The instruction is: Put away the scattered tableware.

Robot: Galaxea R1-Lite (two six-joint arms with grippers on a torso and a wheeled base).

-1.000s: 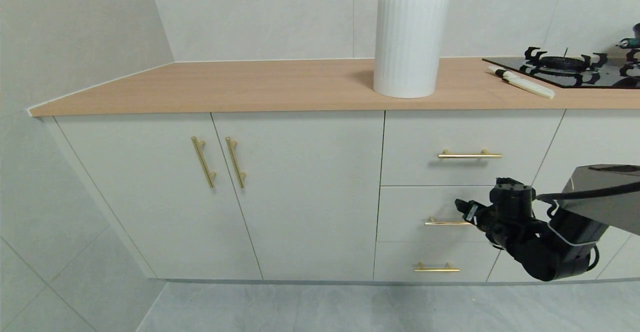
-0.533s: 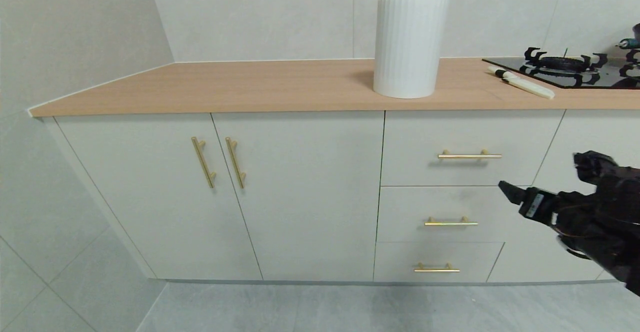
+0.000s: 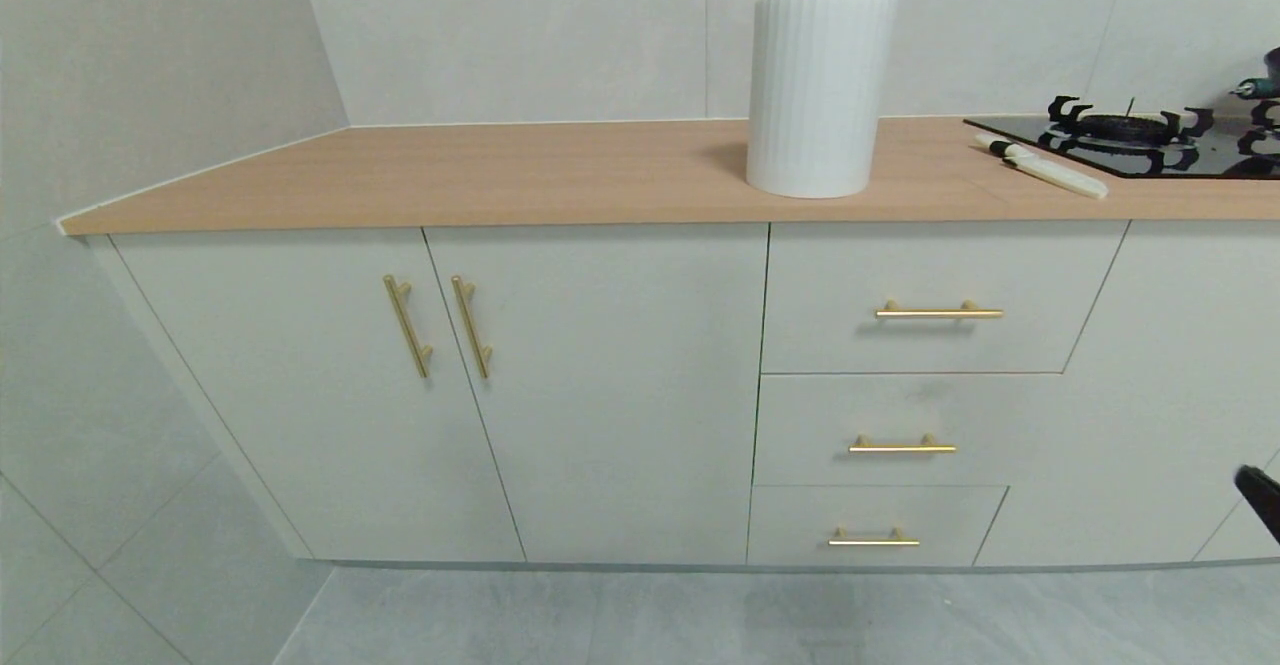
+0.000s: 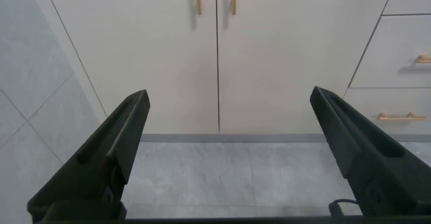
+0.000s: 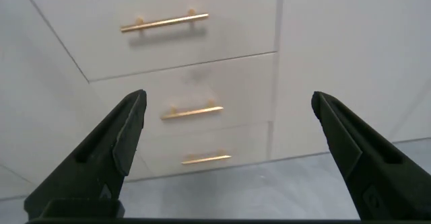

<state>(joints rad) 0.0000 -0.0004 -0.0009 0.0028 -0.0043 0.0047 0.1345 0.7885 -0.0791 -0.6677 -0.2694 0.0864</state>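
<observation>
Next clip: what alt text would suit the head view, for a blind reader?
A tall white ribbed cylindrical container stands on a wooden countertop, with a slender cream utensil lying to its right at the edge of a black gas hob. Below, the pale cabinet's two doors and three drawers, all with gold bar handles, are shut.

The wooden counter [image 3: 500,175] carries a tall white ribbed container [image 3: 820,95], upright, right of its middle. Toward the right end, a pale utensil [image 3: 1045,165] lies flat just beside the black hob [image 3: 1130,140].
</observation>
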